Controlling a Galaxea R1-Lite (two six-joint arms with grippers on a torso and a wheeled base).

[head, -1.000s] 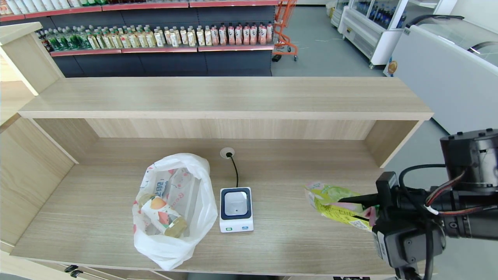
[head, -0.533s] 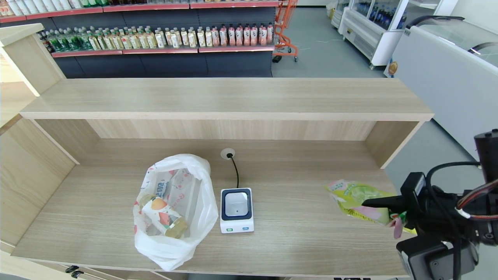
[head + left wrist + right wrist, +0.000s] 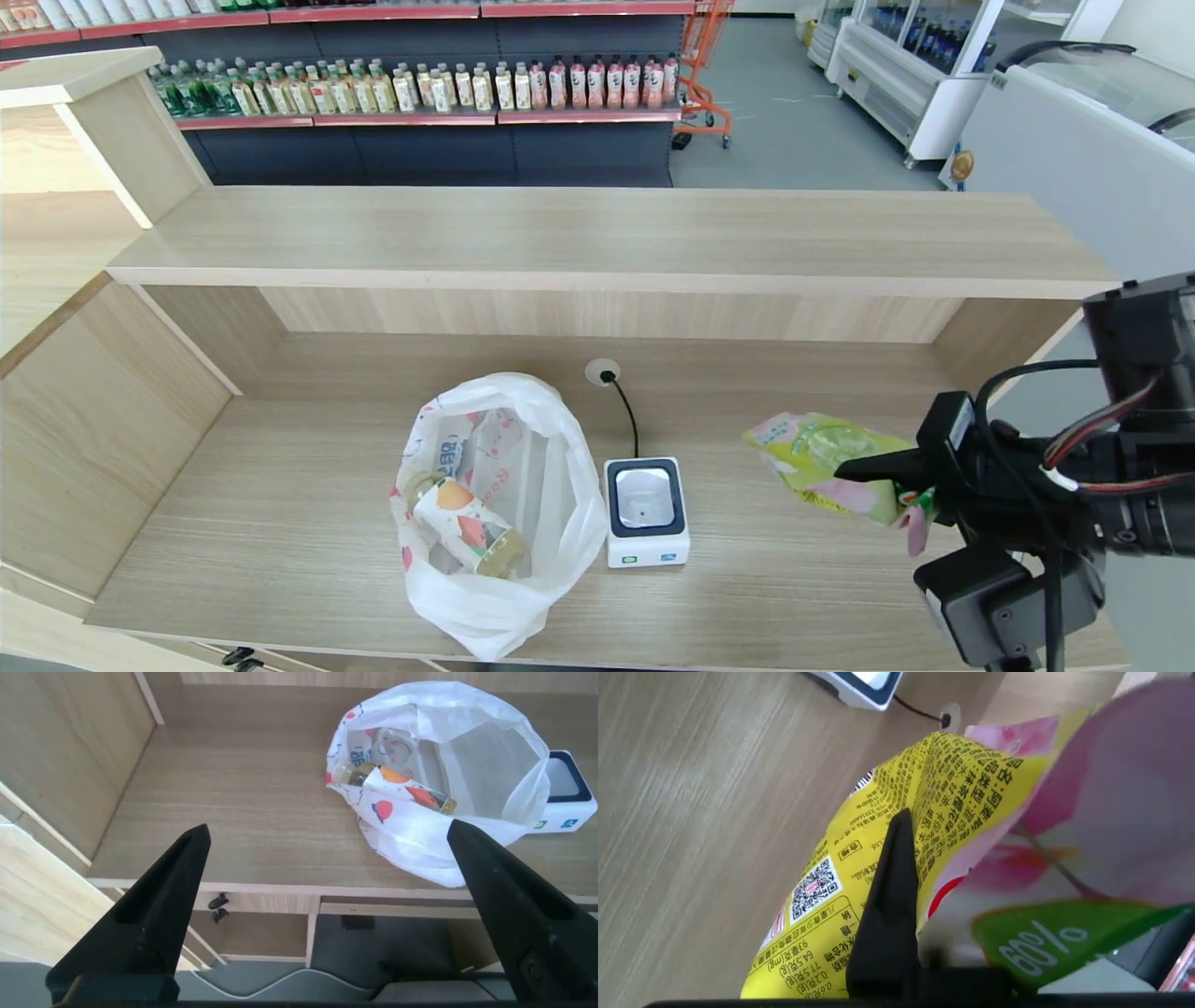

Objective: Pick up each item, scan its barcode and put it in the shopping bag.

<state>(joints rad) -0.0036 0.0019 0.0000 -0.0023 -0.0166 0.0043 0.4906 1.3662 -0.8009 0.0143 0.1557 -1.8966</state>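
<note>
Holding pouch (image 3: 808, 448) clamped in my right gripper (image 3: 873, 469), above counter (image 3: 280, 523), right of scanner (image 3: 646, 509). Best carry it left over the scanner window, printed back down, then bag (image 3: 551, 448). Left gripper (image 3: 327, 831) wide open, empty.

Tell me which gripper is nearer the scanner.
Right. The right gripper holds a pouch just right of the scanner; the left gripper hangs open off the counter's front edge, past the bag.

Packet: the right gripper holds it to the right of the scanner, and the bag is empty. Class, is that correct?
No. The right gripper holds the packet to the right of the scanner, but the bag is not empty: the head view shows a bottle inside it.
</note>
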